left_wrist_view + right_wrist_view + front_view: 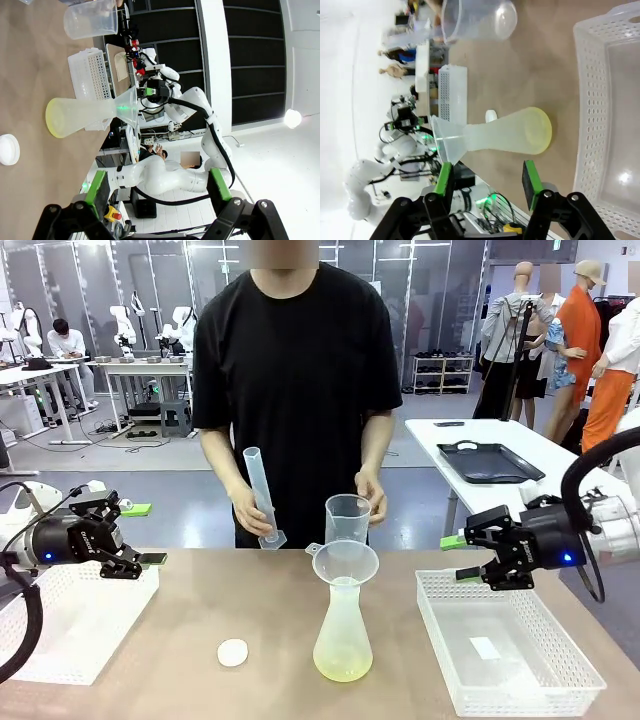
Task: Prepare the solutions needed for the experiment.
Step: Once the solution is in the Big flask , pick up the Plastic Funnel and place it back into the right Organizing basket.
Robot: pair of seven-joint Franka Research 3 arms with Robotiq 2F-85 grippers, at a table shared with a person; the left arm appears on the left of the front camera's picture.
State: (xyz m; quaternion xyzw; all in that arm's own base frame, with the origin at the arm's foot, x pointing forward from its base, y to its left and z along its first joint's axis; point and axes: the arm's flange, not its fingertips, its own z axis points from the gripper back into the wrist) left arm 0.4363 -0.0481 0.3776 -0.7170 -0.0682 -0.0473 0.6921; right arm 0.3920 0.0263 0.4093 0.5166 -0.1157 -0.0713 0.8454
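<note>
Wide-open left jaws, empty, hanging above the far edge of the left basket. Right jaws partly spread, likewise nothing between the green pads, hovering over the far corner of the right basket.

Between the two baskets, mid-table, a frosted flask with a funnel sitting loose in its neck. Solution: only a shallow, pale yellow-green pool at the flask's bottom. Just behind the funnel, a clear beaker with one hand of the person at its side. In the other hand, a tilted measuring tube. Small white cap on the table, left of the flask.

Probably early in the job: little liquid in, more to pour.

- **Main risk:** a knock to the funnel, tall and top-heavy on a narrow neck, close to the beaker and both hands. Enough, perhaps, to tip the flask and spill the pool.
- **Second risk:** a fast pour, backing up in the funnel stem and slopping over the rim.
- **Third risk:** either jaws reaching toward the middle with hands there. Collision possible, or a slip on the smooth frosted wall if gripped low on the cone.
</note>
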